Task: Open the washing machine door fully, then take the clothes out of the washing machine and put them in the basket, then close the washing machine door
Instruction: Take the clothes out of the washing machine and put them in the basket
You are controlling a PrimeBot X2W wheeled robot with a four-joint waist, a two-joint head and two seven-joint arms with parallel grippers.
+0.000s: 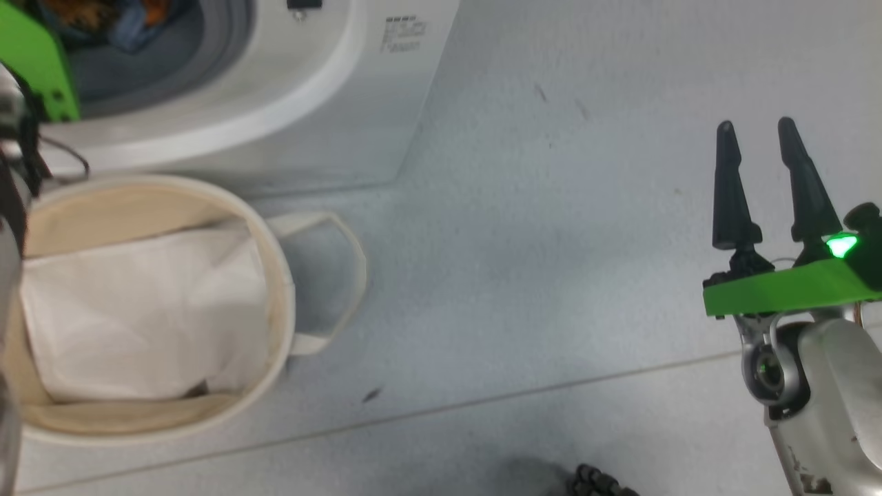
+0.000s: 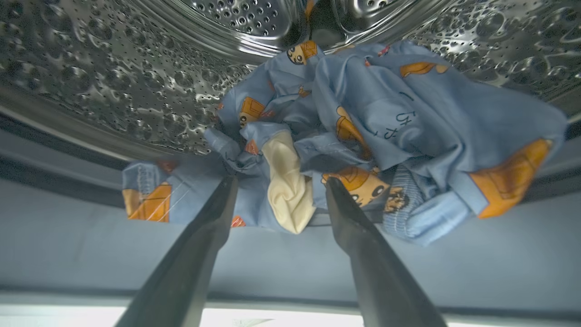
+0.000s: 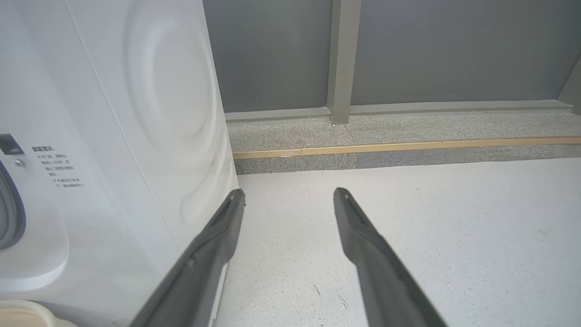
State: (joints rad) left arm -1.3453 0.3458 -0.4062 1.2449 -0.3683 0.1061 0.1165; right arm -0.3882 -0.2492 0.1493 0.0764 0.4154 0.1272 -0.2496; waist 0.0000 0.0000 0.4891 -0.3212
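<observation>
Pointing into the drum (image 2: 91, 68), left gripper (image 2: 281, 184) jaws spread, clothes (image 2: 408, 113) bunched between the tips. Right gripper (image 1: 756, 127) jaws spread, floor (image 1: 551, 241) beyond.

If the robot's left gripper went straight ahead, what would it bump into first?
Most likely the clothes. The left gripper points into the washing machine with open jaws, and the blue bundle lies right at their tips. Depth is hard to judge, so they may be touching it now.
</observation>
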